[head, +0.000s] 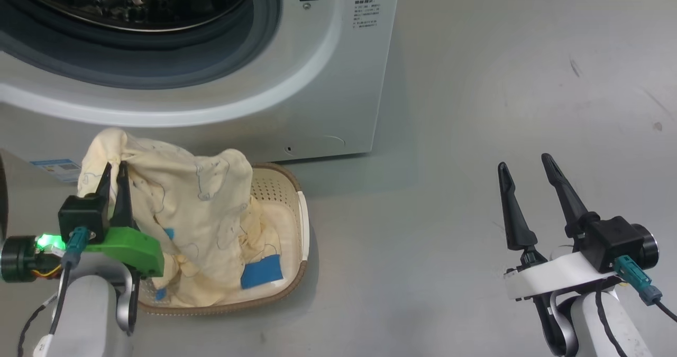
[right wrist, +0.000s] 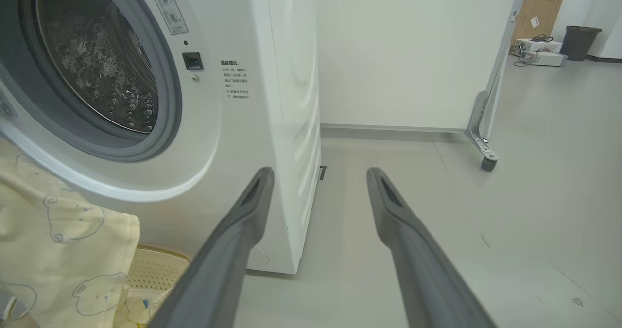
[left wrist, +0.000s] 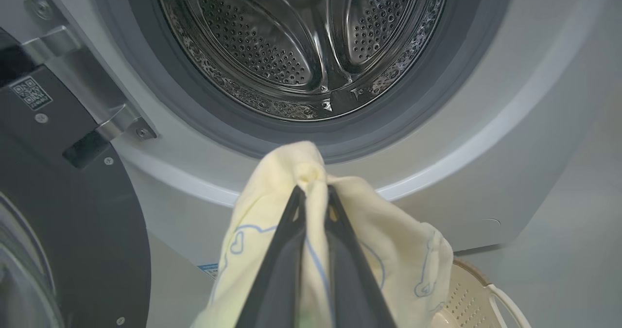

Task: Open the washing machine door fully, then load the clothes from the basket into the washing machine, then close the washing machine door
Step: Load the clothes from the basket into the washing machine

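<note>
The floor (head: 476, 108) is smooth pale grey with a dull sheen, marked here and there: a short dark scuff (head: 575, 67) and a small dark spot (head: 657, 127) off to the right. The white washing machine (head: 338, 82) stands squarely on it, casting a soft shadow along its base. Just in front of the machine's lower front sits the cream perforated basket (head: 272, 188) with its brown rim, flat on the floor. Beyond the machine a white panel (right wrist: 413, 51) rests on a metal bracket with a small caster (right wrist: 487, 164). Far back by the wall stand a dark bin (right wrist: 580, 41), a tall cardboard box (right wrist: 542, 7) and some low white boxes (right wrist: 537, 46) with cables.
</note>
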You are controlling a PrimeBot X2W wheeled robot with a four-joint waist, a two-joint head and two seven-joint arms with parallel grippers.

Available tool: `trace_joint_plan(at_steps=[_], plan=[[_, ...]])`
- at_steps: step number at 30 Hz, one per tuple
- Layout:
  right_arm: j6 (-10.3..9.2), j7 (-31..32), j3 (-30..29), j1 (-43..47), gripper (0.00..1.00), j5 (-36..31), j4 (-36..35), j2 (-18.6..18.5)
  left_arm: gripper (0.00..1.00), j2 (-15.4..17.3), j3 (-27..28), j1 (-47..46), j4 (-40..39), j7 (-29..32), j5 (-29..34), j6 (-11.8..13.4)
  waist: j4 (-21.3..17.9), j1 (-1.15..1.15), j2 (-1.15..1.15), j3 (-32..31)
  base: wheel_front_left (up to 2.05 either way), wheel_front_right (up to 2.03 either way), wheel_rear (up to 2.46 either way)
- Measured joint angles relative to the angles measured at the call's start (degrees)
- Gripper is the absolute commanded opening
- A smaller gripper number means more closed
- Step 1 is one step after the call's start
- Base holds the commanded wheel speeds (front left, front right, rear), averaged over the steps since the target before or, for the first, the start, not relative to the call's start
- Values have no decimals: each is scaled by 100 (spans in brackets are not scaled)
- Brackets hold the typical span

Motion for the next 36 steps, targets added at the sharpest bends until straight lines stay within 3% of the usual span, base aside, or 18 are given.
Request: trace_joint_plan(at_steps=[18,36], plan=[[26,0,46,564,100,-34,45,16,0,1,-81,1460,-922,0,91,8,57,0,0,-1072,0,0,0],[22,1,70,935,100,-60,36,27,0,-16,-154,2209,-1463,1,132,8,-59,0,0,-1619,0,0,0]])
